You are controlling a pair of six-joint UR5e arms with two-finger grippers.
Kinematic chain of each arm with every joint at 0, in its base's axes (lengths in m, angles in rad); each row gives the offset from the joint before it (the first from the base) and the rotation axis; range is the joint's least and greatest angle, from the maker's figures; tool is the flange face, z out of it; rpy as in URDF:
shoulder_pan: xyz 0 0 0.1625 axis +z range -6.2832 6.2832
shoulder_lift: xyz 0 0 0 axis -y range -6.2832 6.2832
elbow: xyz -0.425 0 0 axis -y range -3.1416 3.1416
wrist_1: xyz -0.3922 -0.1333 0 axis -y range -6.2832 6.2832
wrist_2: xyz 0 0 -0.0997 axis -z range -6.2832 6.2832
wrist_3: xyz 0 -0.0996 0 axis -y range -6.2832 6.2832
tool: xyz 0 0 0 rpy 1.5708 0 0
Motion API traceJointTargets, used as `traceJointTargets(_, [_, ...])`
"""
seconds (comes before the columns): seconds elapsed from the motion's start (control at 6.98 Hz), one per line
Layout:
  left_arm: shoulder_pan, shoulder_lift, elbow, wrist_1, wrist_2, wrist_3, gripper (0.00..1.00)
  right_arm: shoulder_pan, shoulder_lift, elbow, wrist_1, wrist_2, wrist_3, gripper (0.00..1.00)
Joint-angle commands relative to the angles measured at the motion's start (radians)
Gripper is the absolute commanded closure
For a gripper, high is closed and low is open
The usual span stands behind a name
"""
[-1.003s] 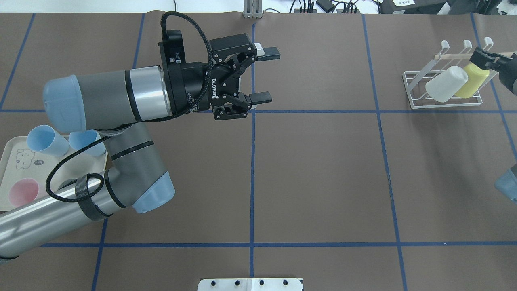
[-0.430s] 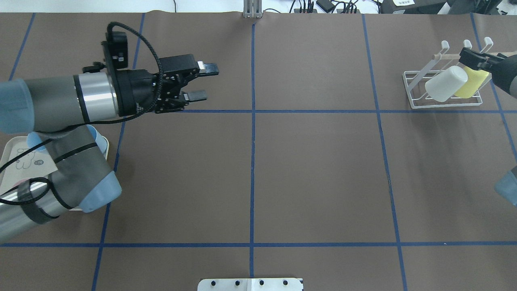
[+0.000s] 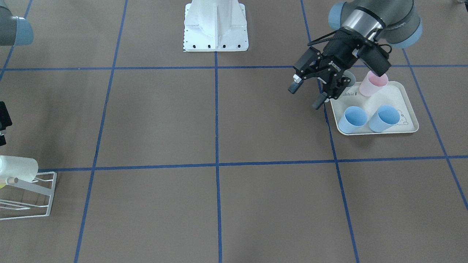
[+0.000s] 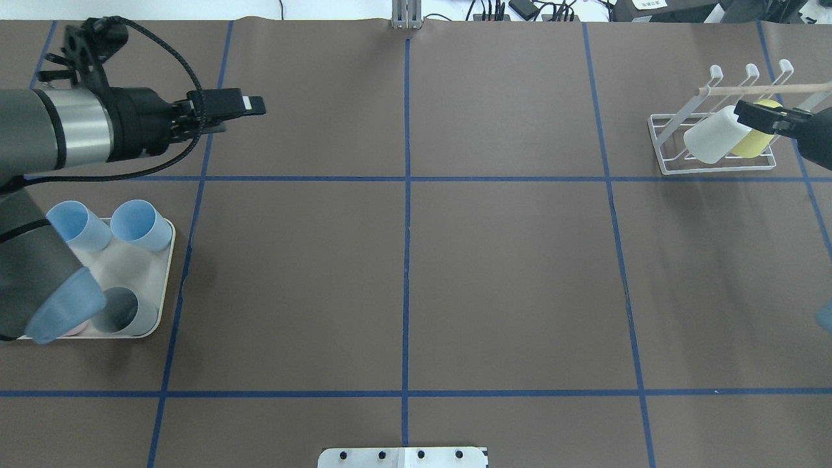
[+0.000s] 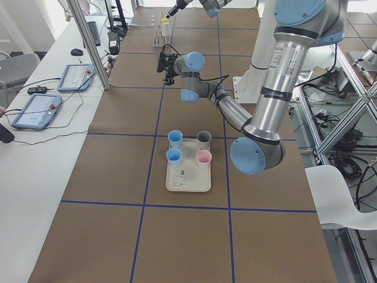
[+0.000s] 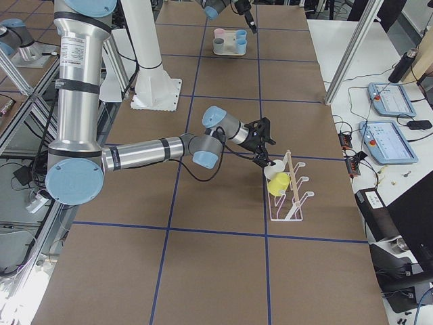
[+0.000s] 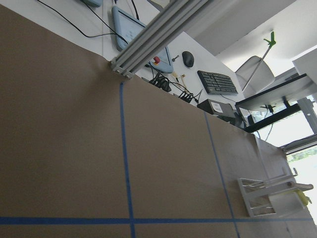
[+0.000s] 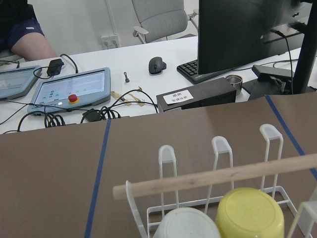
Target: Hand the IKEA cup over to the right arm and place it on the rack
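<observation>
Two blue cups [image 3: 353, 118] [image 3: 384, 117], a pink cup [image 3: 373, 83] and a grey cup [image 4: 117, 312] stand on a cream tray [image 3: 409, 109]. My left gripper [image 3: 304, 97] is open and empty. It hangs in the air by the tray's inner edge and touches no cup. The white wire rack [image 4: 663, 140] at the far right holds a white cup [image 4: 712, 136] and a yellow cup [image 4: 754, 140] under its wooden bar [image 8: 213, 176]. My right gripper [image 4: 747, 116] hovers just above these two cups, looks open and holds nothing.
The robot's white base plate [image 3: 215, 33] sits at the table's near middle. Blue tape lines cross the brown table cover. An aluminium post [image 4: 406, 16] stands at the far edge. My left elbow [image 4: 58, 312] hangs over part of the tray.
My left arm has swung from the table's middle back to the left, toward the tray, and its gripper has turned edge-on. My right gripper has shifted slightly further over the yellow cup.
</observation>
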Motion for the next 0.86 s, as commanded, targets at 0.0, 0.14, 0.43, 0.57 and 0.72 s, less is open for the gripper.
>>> traceJointTargets(0.0, [-0.078,0.211,-0.176,0.264,0.002,0.419,0.02,0.001,-0.090,0.081,0.004,0.064,0.000,0.00])
traceJointTargets(0.14, [-0.096,0.327,-0.208,0.266,-0.003,0.530,0.02,0.001,-0.104,0.088,0.007,0.087,-0.002,0.00])
traceJointTargets(0.43, [-0.104,0.510,-0.299,0.315,-0.068,0.547,0.02,0.000,-0.085,0.098,0.007,0.176,-0.002,0.00])
traceJointTargets(0.57, [-0.116,0.560,-0.284,0.340,-0.143,0.651,0.01,0.001,-0.080,0.133,0.007,0.230,0.000,0.00])
traceJointTargets(0.72, [-0.170,0.612,-0.272,0.335,-0.218,0.728,0.01,0.006,-0.100,0.164,0.007,0.242,0.000,0.00])
